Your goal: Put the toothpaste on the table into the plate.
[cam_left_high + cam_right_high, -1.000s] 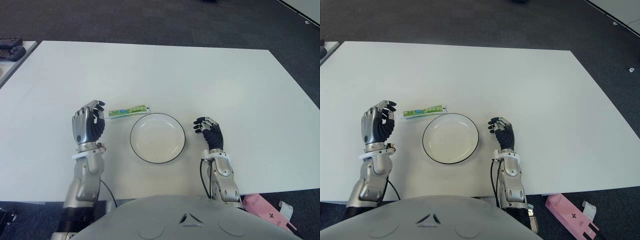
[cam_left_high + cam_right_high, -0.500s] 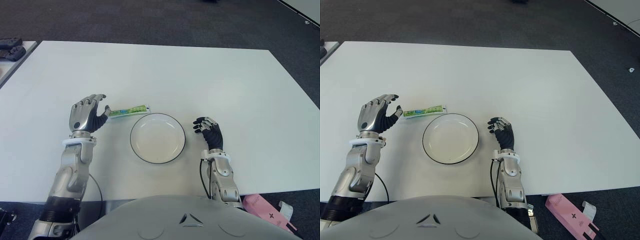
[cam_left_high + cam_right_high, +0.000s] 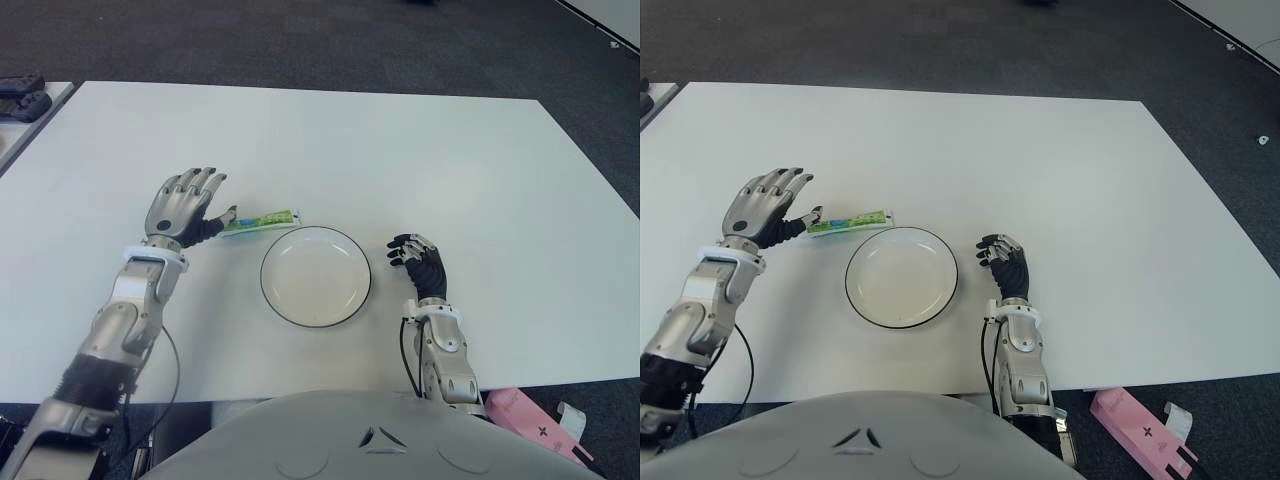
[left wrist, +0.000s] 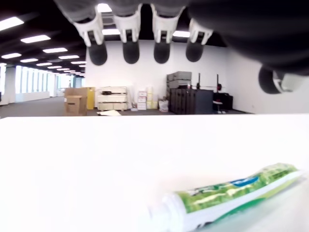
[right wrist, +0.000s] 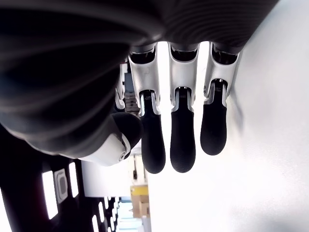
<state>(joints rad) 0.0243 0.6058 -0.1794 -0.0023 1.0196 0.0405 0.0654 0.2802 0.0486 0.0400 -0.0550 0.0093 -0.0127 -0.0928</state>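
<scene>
A green and white toothpaste tube (image 3: 262, 220) lies flat on the white table (image 3: 420, 150), just beyond the left rim of a white plate (image 3: 315, 275) with a dark edge. My left hand (image 3: 185, 205) hovers at the tube's cap end with fingers spread, holding nothing. The left wrist view shows the tube (image 4: 227, 191) on the table below the extended fingertips (image 4: 130, 50). My right hand (image 3: 420, 262) shows to the right of the plate, fingers loosely bent and holding nothing.
A pink box (image 3: 530, 415) lies on the floor off the table's front right corner. Dark objects (image 3: 22, 95) sit on a neighbouring table at the far left. Dark carpet surrounds the table.
My left hand has moved forward and right toward the tube's cap end, and its fingers have uncurled and spread. The right hand, plate and tube have stayed put.
</scene>
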